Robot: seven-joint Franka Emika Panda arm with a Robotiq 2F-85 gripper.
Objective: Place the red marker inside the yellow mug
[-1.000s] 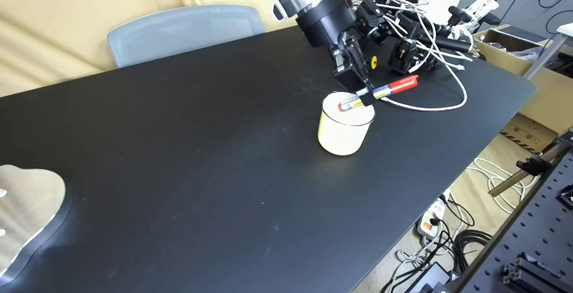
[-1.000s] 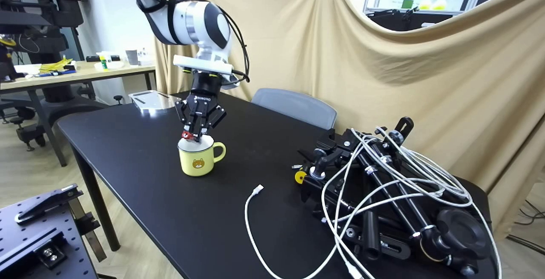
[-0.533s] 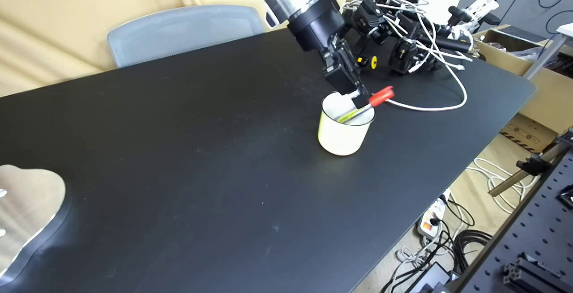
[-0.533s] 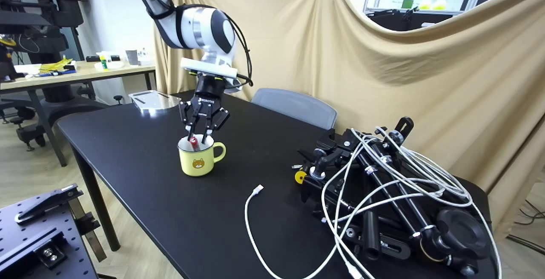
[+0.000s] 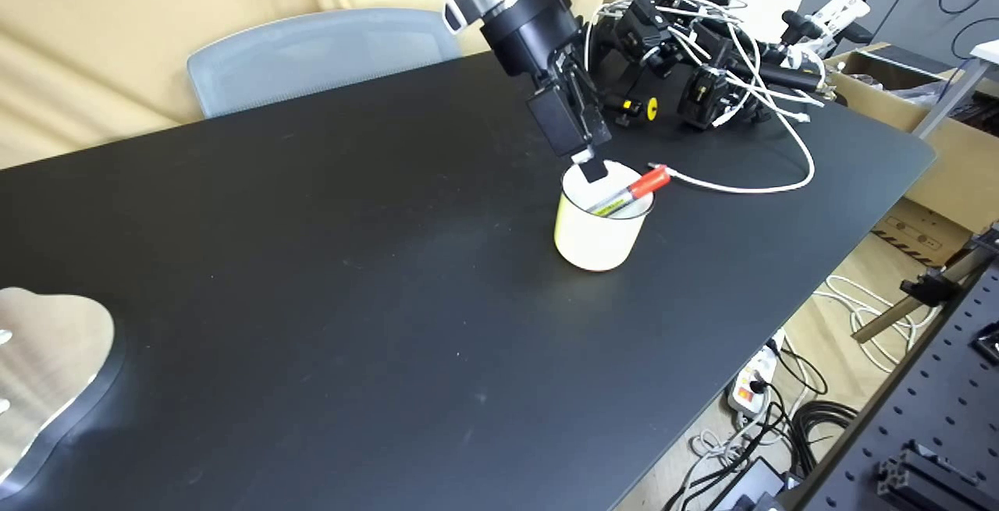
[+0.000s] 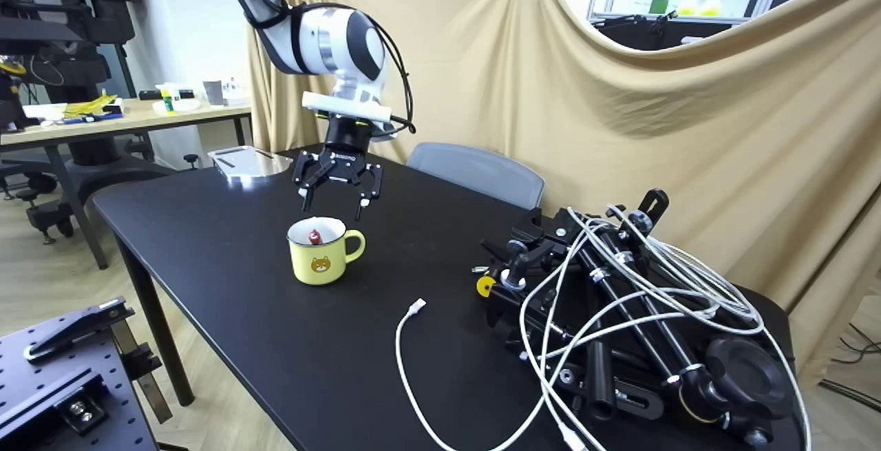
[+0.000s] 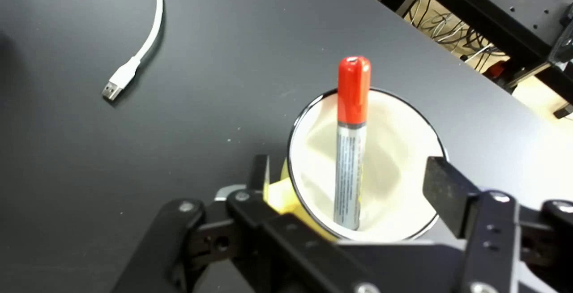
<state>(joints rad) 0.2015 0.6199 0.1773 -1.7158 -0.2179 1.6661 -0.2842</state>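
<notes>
The red marker [image 7: 350,163], silver-bodied with a red cap, leans inside the yellow mug [image 6: 320,268]. Its lower end is down in the white interior, and the cap rests at the rim, sticking out in an exterior view [image 5: 652,180]. The mug stands upright on the black table, its bear picture and handle showing in an exterior view. Just above the mouth, my gripper [image 6: 332,212] is spread wide with nothing held. In the wrist view the fingers of the gripper [image 7: 347,176] stand on either side of the marker, apart from it, one over the handle side.
A white cable [image 7: 150,33] with a USB plug lies on the table close to the mug. Black stand parts [image 6: 599,306] tangled with white cables sit farther along. A metal plate [image 5: 58,363] lies at the opposite end. A grey chair [image 5: 328,58] stands behind the table.
The gripper has let go of the marker, which has dropped into the mug and now leans on its rim. The fingers have spread wide, and the arm has shifted back a little.
</notes>
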